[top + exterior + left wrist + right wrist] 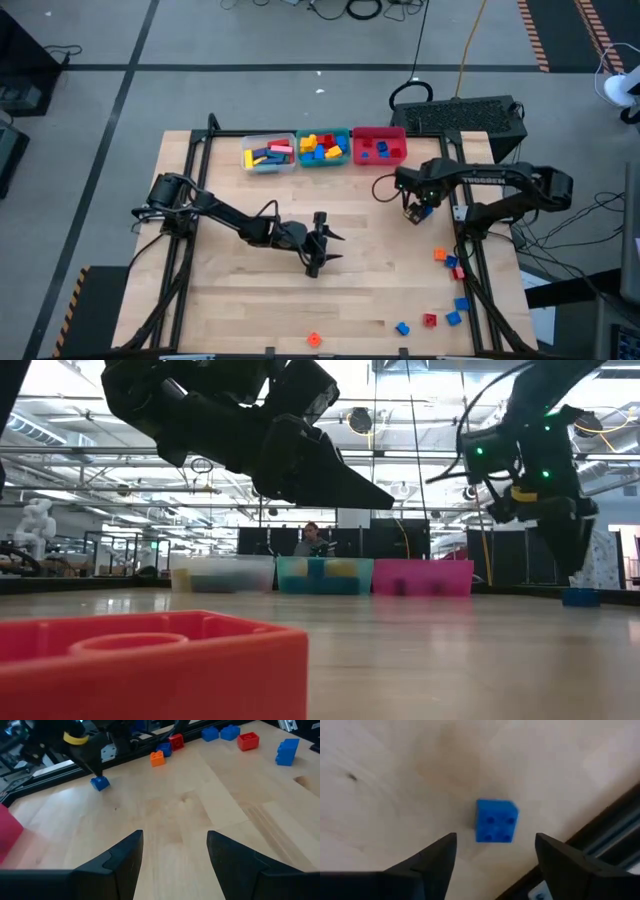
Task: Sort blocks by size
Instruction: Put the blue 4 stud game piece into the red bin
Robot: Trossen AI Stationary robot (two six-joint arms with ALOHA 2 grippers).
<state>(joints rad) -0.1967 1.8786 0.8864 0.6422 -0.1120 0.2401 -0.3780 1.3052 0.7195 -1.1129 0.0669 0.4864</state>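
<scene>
**Small blue brick lies free under the right gripper**

High view: the left gripper (pixel 318 258) hangs over the middle of the light wooden table (pixel 230 300), jaws apart and empty. The right gripper (pixel 414 211) is at about three o'clock from it, above a small blue plastic brick (pixel 424 210). At twelve o'clock stand a clear bin (pixel 267 153), a teal bin (pixel 324 147) and a red bin (pixel 380 145), all holding blocks. Loose small bricks (pixel 447 262) lie toward five o'clock.

Right wrist view: the blue brick (pixel 495 820) rests on the table, between the open jaws and untouched
</scene>
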